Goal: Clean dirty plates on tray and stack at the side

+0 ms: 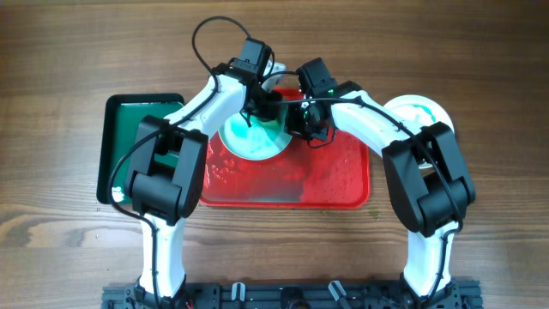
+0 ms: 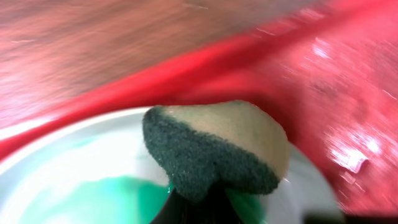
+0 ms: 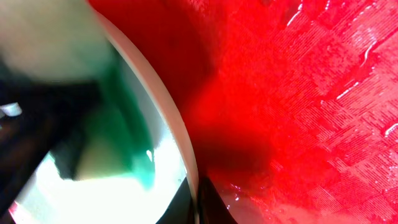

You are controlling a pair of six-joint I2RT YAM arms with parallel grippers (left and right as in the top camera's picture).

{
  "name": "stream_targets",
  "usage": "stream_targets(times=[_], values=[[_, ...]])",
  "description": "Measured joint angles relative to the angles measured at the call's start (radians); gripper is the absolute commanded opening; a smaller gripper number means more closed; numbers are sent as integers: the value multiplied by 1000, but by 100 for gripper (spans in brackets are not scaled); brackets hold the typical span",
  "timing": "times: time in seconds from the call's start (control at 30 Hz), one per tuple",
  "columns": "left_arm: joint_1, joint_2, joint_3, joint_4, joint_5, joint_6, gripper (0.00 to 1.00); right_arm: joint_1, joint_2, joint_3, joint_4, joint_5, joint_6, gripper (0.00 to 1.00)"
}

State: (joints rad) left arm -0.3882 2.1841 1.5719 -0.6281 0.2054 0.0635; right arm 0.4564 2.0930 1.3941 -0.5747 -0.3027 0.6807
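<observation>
A pale plate smeared green lies at the back left of the red tray. My left gripper is shut on a sponge with a dark green scouring face, and presses it on the plate; its jaws show at the bottom edge. My right gripper is shut on the plate's right rim; its fingers straddle the white rim above the wet tray. A second plate with green streaks lies on the table to the right of the tray. A third plate is not in view.
A narrower dark green tray lies left of the red tray, partly under my left arm. The red tray's floor is wet and shiny. The table is brown wood.
</observation>
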Motion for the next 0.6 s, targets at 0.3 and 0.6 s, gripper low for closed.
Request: stream_targets(times=[0.3, 0.6], values=[[156, -15, 28, -247, -200, -298, 4, 14, 2, 0, 18, -16, 0, 4], [114, 8, 6, -490, 401, 151, 4, 13, 2, 0, 4, -23, -16, 4]])
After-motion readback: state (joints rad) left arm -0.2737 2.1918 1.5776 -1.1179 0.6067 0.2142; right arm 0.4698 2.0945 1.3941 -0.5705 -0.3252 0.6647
